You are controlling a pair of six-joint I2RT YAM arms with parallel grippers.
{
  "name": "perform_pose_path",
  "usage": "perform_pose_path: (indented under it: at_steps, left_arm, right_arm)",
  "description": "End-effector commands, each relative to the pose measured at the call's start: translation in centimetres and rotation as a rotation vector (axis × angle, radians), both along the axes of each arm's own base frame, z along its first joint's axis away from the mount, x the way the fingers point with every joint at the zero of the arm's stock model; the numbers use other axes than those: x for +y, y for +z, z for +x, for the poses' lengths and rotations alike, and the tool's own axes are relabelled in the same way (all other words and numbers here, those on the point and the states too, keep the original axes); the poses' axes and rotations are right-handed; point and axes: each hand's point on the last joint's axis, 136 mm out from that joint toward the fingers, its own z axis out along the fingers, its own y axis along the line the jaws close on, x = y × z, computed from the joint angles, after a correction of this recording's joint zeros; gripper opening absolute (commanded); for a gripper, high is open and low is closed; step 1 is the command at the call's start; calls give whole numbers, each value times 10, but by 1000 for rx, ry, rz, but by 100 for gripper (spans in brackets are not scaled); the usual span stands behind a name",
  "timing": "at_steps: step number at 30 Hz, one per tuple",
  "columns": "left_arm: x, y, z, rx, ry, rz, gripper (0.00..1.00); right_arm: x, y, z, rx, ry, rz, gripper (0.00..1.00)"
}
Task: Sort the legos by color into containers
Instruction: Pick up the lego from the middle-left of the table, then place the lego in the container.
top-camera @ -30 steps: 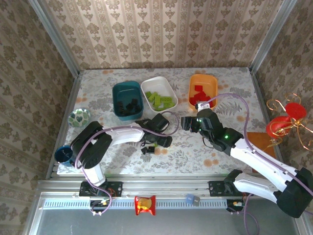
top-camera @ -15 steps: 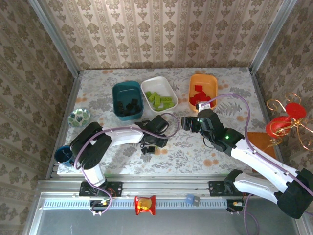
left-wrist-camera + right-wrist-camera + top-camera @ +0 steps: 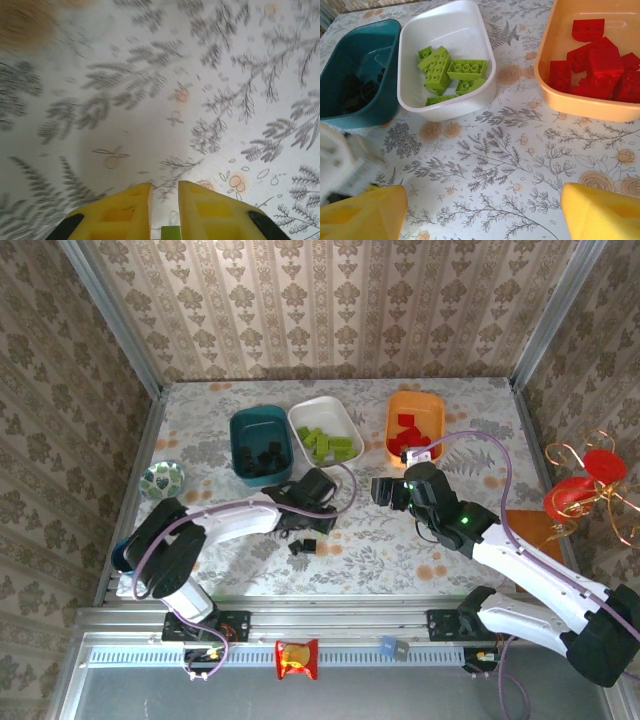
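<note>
— Three shallow, rounded-rectangular plastic containers stand toward the table's far side. We see dull black studded bricks [image 3: 357, 90] in the dark teal tub [image 3: 355, 120], glossy lime green bricks [image 3: 447, 72] in the white tub [image 3: 450, 107], and red bricks [image 3: 600, 67] in the orange tub [image 3: 580, 110].

— Anything loose?

— We make out two small black bricks [image 3: 303, 547] on the fern-printed tablecloth [image 3: 520, 150], near the left gripper [image 3: 165, 186]. Its yellow pads [image 3: 130, 210] are pinched narrow on a small lime green piece [image 3: 170, 233].

— And the right gripper [image 3: 482, 215]?

— We see its yellow fingers [image 3: 360, 212] spread wide, holding nothing, above the cloth just in front of the white tub.
</note>
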Motion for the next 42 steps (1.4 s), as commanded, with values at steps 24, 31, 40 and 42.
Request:
perform_pose_path:
  at_steps: [24,31,40,42]
  left_arm:
    - [-47,110,229,-291,189,-226,32]
    - [-40,146,228,-354,196,-259,93]
    - [-10,170,142,-365,200,-357,100]
    - [-3,157,112,-338,177,-337,100]
  right_arm:
    - [-15,1,-3,-3,-57,-9,82]
    - [-14,2,-2,-5,-57,-8,82]
    - [-4,-5,1,17,-33,18,82]
    - [1,-9,2,32,-16,24,82]
